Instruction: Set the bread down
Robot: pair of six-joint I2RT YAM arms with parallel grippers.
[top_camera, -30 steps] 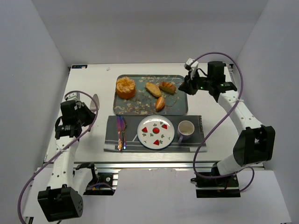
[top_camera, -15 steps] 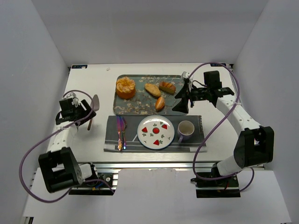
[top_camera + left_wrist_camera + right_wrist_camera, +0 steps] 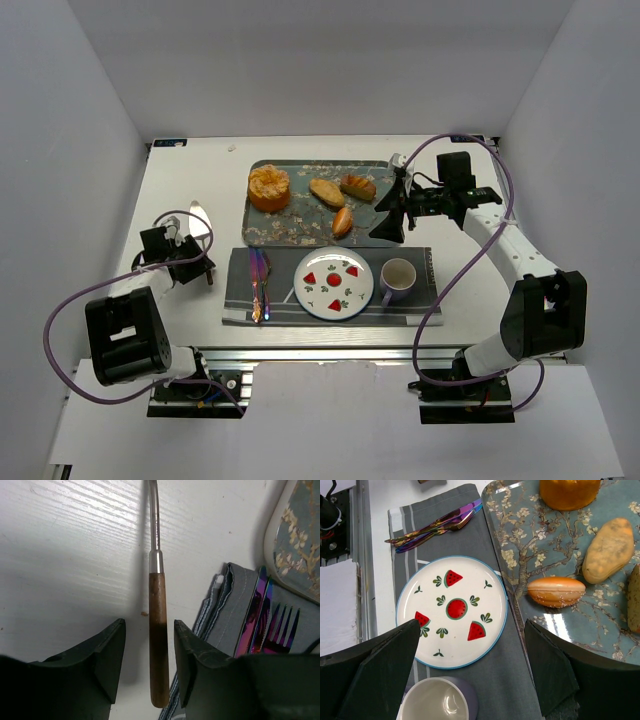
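Observation:
The bread [image 3: 268, 187], a big round golden-orange bun, stands at the left end of the blossom-patterned tray [image 3: 300, 228]; only its lower edge [image 3: 569, 491] shows in the right wrist view. My right gripper [image 3: 388, 228] hangs open above the tray's right front corner, nothing between its wide jaws [image 3: 472, 665]. My left gripper [image 3: 192, 265] is far from the bread, low over the table left of the mat. Its jaws [image 3: 149, 655] stand open on either side of a server's wooden handle [image 3: 159, 645], with a gap on each side.
Three small rolls [image 3: 342, 222] lie on the tray right of the bread. On the grey mat [image 3: 415, 300] are a watermelon plate [image 3: 334, 283], a cup [image 3: 397, 278] and iridescent cutlery [image 3: 259, 283]. The server's metal blade [image 3: 197, 217] lies left of the tray.
My left gripper pulled back toward the near edge, came down over the server's handle and opened partway. My right arm swung from the back right to the tray's corner and opened, then held still.

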